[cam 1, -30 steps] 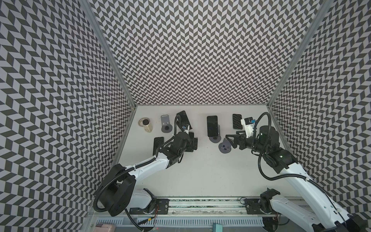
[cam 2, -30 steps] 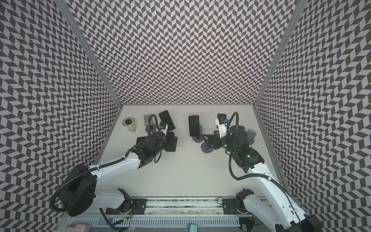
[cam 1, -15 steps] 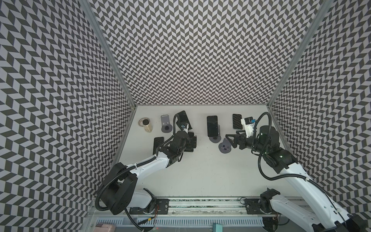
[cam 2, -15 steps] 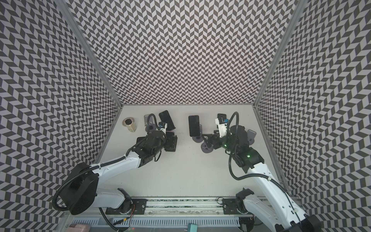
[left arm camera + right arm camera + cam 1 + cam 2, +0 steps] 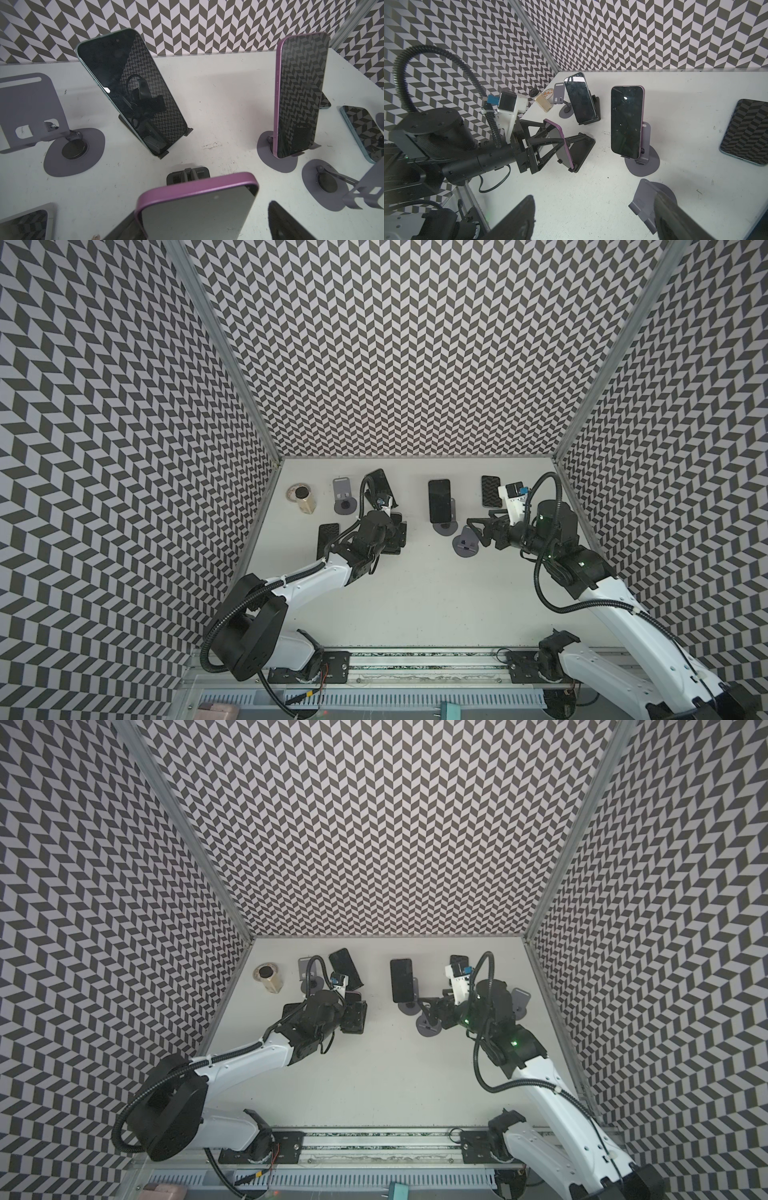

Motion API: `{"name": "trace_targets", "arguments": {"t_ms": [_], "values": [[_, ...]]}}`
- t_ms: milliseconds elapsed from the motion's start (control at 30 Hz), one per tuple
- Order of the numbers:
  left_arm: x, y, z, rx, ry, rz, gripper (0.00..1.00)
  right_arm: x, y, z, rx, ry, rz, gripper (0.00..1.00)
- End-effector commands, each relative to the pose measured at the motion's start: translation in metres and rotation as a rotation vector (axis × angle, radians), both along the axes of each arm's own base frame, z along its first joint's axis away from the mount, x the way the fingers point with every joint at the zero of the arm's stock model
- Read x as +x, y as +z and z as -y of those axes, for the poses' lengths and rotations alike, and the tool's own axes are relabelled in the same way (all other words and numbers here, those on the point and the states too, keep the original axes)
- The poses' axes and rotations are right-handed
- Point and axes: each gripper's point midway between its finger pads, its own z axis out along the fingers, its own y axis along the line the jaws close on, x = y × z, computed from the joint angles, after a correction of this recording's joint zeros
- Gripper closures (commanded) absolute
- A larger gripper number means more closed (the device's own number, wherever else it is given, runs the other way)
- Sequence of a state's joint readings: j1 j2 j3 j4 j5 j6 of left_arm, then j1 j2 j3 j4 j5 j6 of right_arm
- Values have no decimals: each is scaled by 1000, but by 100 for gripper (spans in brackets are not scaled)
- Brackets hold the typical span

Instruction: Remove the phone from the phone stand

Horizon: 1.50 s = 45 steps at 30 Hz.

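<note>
At the far left of the white table [image 5: 415, 593], a small black-capped bottle [image 5: 307, 506] is sitting just beside an empty grey phone stand [image 5: 343, 498]. A dark phone [image 5: 328, 536] is lying flat nearer the arm bases. Next along, a teal-edged phone [image 5: 128, 89] is leaning back on a black stand [image 5: 597, 108].

The left gripper [image 5: 394, 533] is straddling the purple phone [image 5: 197, 212], which is resting tilted back in its black folding stand [image 5: 581, 153], in front of the teal-edged one. The jaws are standing apart. In the left wrist view a strip of bare table is showing between the phone's edge and one of the fingers [image 5: 286, 224], so the phone is sitting between the fingers without being clamped.

Toward the middle, a second purple phone [image 5: 439, 499] is standing nearly upright on a grey stand [image 5: 645, 160]. In front of that, a low grey stand [image 5: 466, 546] is sitting empty. The right gripper [image 5: 478, 529] is hovering just beside it with its jaws wide apart and part of the stand showing between them. Whether a finger is touching that stand cannot be told.

Further right, a blue-edged phone [image 5: 490, 491] is lying flat near the back wall. In a top view, another grey stand [image 5: 519, 1000] is showing past the right wrist.
</note>
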<state>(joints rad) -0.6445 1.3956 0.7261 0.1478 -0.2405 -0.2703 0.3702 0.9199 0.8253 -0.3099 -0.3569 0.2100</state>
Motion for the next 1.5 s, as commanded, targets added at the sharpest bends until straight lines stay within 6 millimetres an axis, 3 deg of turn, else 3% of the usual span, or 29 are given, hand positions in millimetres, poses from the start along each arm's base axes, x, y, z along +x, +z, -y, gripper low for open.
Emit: {"name": "trace_targets", "arguments": {"t_ms": [0, 533, 1067, 1467], "values": [[2, 11, 3, -22, -14, 29, 13, 0, 6, -4, 10, 18, 41, 13], [6, 6, 1, -15, -44, 15, 13, -3, 7, -4, 4, 31, 35, 13], [10, -3, 0, 1, -22, -24, 23, -2, 1, -7, -6, 41, 21, 13], [18, -10, 0, 16, 18, -32, 11, 1, -13, -4, -32, 25, -1, 13]]}}
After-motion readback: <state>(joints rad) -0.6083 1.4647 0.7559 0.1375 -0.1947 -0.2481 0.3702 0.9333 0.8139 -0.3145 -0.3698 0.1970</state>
